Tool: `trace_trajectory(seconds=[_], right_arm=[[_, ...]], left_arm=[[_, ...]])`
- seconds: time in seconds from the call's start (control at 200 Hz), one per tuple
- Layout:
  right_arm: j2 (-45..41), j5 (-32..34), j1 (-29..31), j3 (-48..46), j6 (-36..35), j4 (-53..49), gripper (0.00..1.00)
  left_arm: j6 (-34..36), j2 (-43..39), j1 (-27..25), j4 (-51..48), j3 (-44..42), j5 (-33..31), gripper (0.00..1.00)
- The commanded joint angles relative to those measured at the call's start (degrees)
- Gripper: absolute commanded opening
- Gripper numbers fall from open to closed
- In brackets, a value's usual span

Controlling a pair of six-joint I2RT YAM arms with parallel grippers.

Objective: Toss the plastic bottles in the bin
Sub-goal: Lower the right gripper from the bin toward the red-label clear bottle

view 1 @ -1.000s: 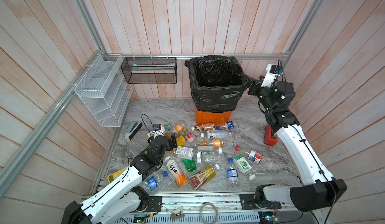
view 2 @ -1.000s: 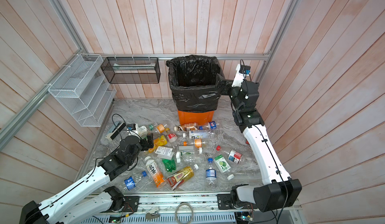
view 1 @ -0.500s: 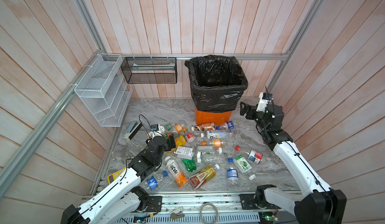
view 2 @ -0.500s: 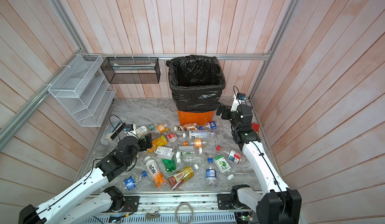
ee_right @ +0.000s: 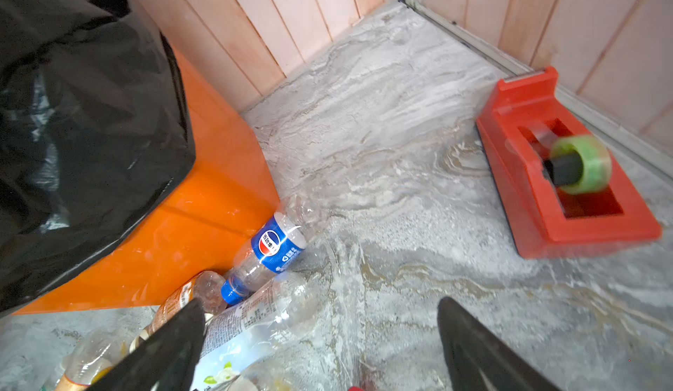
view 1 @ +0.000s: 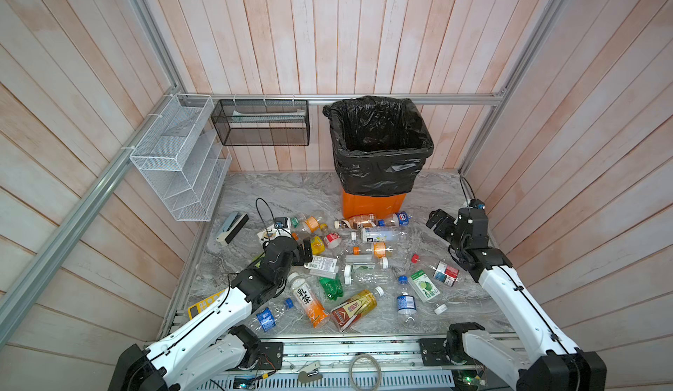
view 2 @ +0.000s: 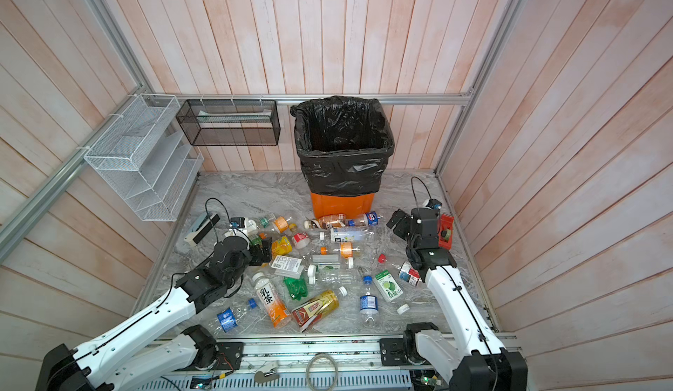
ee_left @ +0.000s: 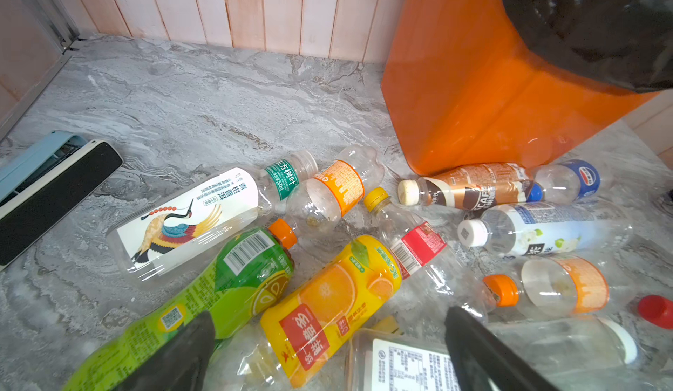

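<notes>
While the left gripper (ee_left: 327, 352) and right gripper (ee_right: 317, 349) hold their fingers (ee_left: 174, 349) apart and empty, plastic bottles (view 1: 309, 303) litter the bench (view 1: 284, 192) at lower centre of both top views, before the bin (view 1: 371, 205).

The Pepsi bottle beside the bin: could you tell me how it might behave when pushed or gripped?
The Pepsi bottle looks empty, so probably very light. Lying sideways on the smooth marble surface, it would likely roll when pushed. Its thin clear walls may buckle if squeezed.

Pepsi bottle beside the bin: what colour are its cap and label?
Both blue, on a clear Pepsi bottle; shows best in the right wrist view.
</notes>
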Motion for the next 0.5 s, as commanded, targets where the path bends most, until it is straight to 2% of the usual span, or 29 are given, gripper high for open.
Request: trace_trajectory(seconds=[0.0,0.23,0.495], right_arm=[[-2.6,1.3,-0.4,-0.6,9.5,-8.8,0.99],[-6.2,-1.0,-0.4,-0.8,19.5,-22.0,0.99],[-7.7,-3.0,-0.4,-0.5,24.2,-31.3,0.99]], left_arm=[[2.2,1.0,-0.5,2.2,0.3,0.8,1.0],[4.7,3.4,-0.6,4.0,-0.5,0.9,1.0],[7.4,6.3,-0.6,6.5,-1.2,1.2,1.0]])
